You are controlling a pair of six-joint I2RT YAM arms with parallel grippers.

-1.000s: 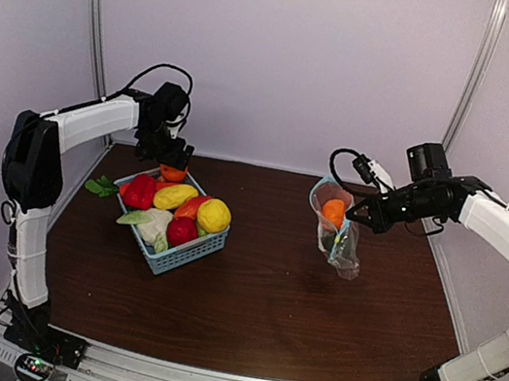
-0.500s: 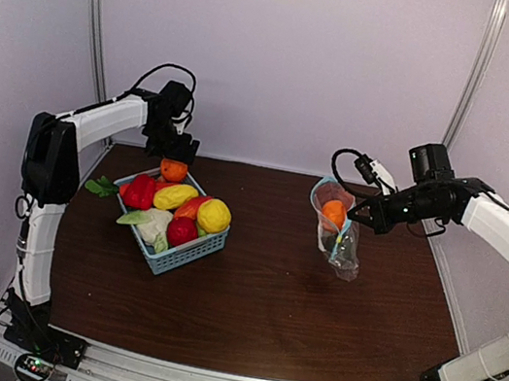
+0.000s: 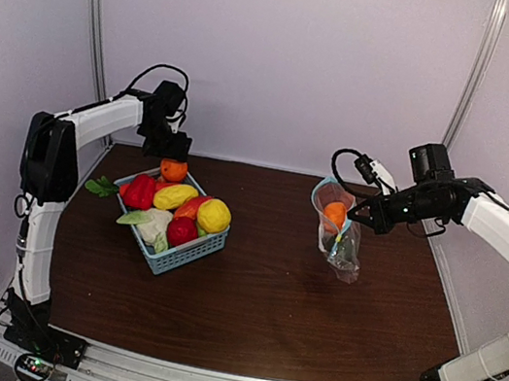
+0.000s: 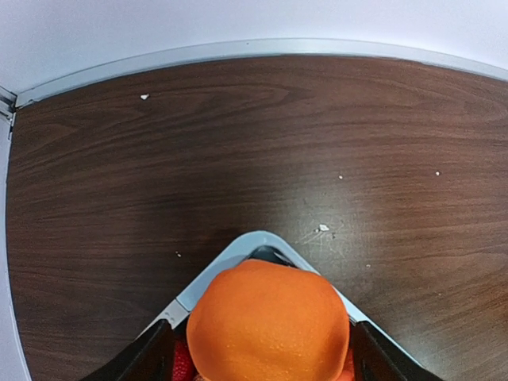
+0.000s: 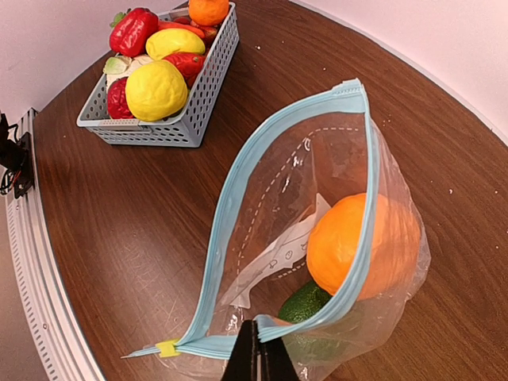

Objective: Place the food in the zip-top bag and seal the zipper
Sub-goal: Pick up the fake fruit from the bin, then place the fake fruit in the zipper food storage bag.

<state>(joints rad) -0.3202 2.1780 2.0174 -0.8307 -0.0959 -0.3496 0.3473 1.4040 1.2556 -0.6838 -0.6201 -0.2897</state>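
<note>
Clear crinkly zip-top bag (image 5: 270, 206), blue zipper (image 5: 230, 230) gaping wide, orange ball (image 5: 357, 246) and green food (image 5: 305, 302) inside. Zipper pinched tight in right claw (image 5: 255, 361). Wide-spread left claw (image 4: 266, 353) around orange fruit (image 4: 268, 317) in basket (image 4: 238, 252), not squeezing.

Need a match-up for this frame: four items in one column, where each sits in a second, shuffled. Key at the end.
1. red pepper
2. green leaf
3. dark green fruit
4. zipper

A. inside the zip-top bag
B. pinched in the right jaws
C. in the basket
D. sticking out over the basket's rim

Pairs: 1-C, 2-D, 3-A, 4-B
</note>
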